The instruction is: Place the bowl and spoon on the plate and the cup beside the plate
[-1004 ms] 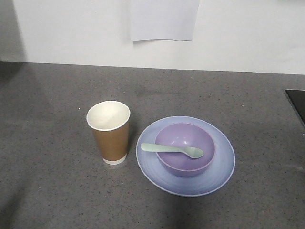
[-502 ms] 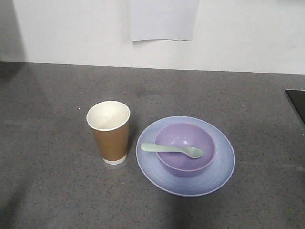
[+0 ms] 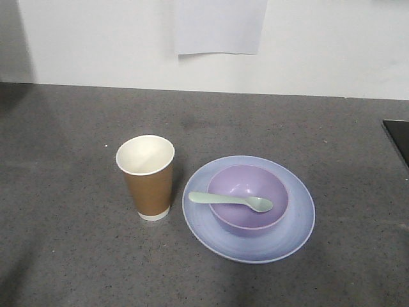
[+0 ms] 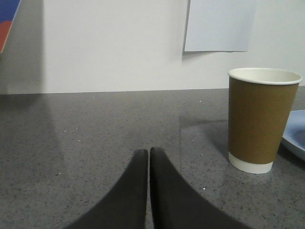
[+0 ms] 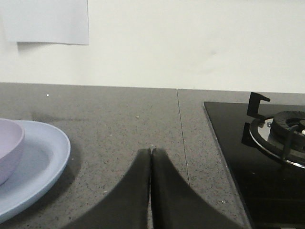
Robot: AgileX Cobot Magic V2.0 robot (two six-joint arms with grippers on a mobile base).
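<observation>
The pale blue plate (image 3: 300, 220) lies on the grey counter with the lavender bowl (image 3: 238, 220) on it. The mint spoon (image 3: 230, 200) rests across the bowl, its head inside and its handle over the left rim. The brown cup (image 3: 147, 179) stands upright just left of the plate. In the left wrist view my left gripper (image 4: 148, 151) is shut and empty, low over the counter, with the cup (image 4: 259, 119) ahead to its right. My right gripper (image 5: 151, 150) is shut and empty too, to the right of the plate (image 5: 43, 152) and bowl (image 5: 9, 143).
A black gas hob (image 5: 267, 157) with a burner grate lies on the counter to the right of my right gripper; its corner (image 3: 399, 137) shows at the front view's right edge. A white wall with a paper sheet (image 3: 220, 25) backs the counter.
</observation>
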